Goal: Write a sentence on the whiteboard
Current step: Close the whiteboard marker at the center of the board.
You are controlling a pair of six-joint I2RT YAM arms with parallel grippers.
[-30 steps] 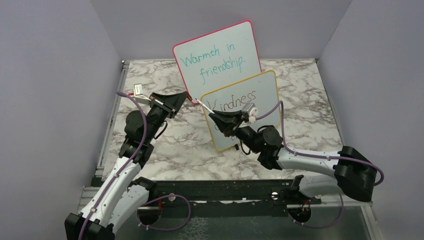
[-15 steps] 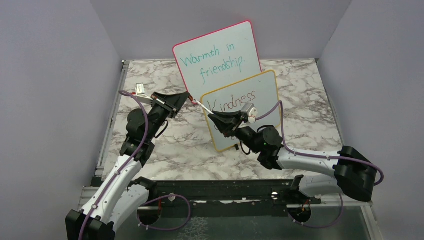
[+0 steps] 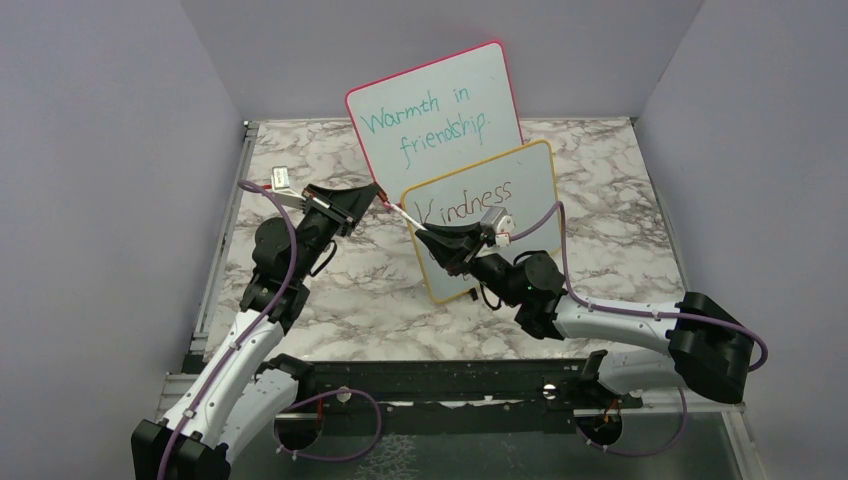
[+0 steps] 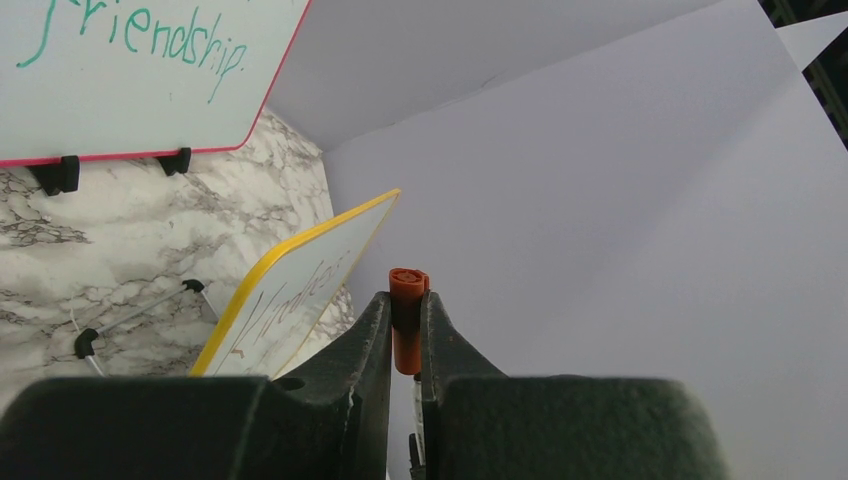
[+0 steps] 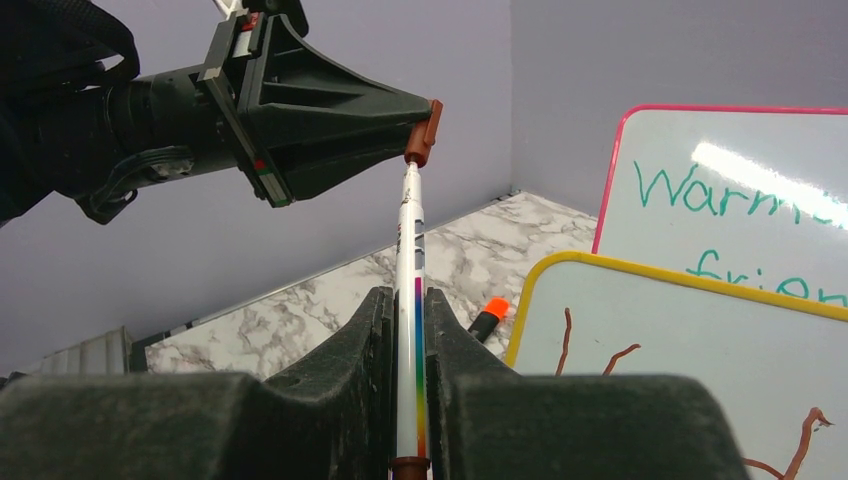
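The whiteboard (image 3: 520, 185), yellow-framed, stands tilted mid-table. Of the sentence only "Kindness" (image 3: 465, 205) shows; the lower lines are hidden behind my right gripper. My right gripper (image 3: 425, 236) is shut on a white marker (image 5: 409, 255) with a rainbow stripe, pointed up and left. My left gripper (image 3: 377, 197) is shut on the reddish-brown cap (image 4: 407, 318), which meets the marker's far end (image 5: 424, 132). I cannot tell whether the cap is fully seated. The whiteboard's edge shows in the left wrist view (image 4: 290, 290), and reddish-brown strokes on it show in the right wrist view (image 5: 680, 370).
A pink-red-framed board (image 3: 435, 110) with teal "Warmth in friendship." stands behind the whiteboard. A black marker with an orange cap (image 5: 487, 318) lies on the marble table (image 3: 330, 290) by the whiteboard's left edge. Purple walls enclose the table.
My left gripper has shifted slightly right with the cap, toward the marker's end. The right gripper and the boards have barely moved.
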